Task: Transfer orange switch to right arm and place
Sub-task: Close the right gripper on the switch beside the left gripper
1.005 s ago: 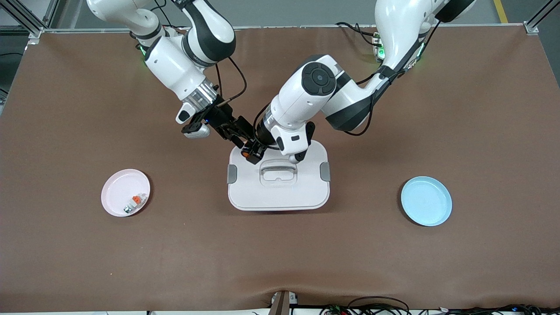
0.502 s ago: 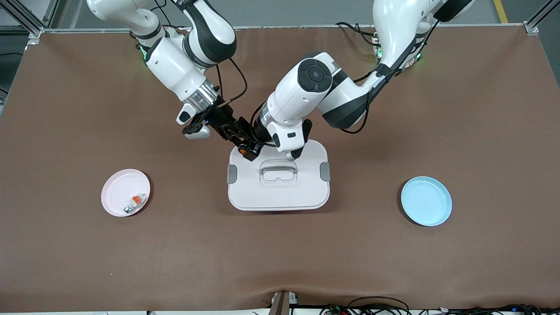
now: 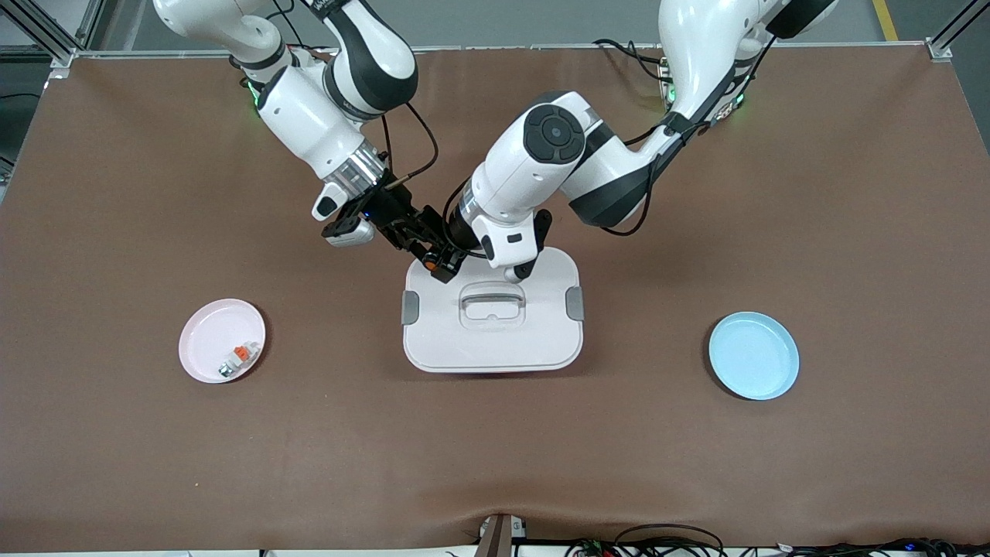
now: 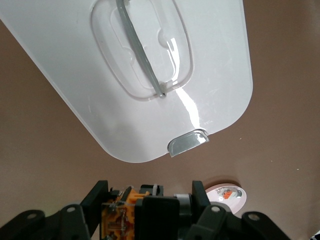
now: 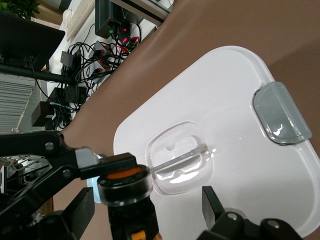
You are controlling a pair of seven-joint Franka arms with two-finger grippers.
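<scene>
A brown mat (image 3: 495, 449) covers the table, cables trailing at its nearest edge. On it lie 2 plates: a pink plate (image 3: 203, 340) holding what seems a small white-grey part (image 3: 237, 358), and a bare blue plate (image 3: 754, 356). Between them sits a white lidded box (image 3: 493, 329). Over its farthest corner the left gripper (image 3: 447, 263) clamps the orange switch (image 3: 435, 271); the right gripper (image 3: 433, 259) straddles it, jaws wide.
</scene>
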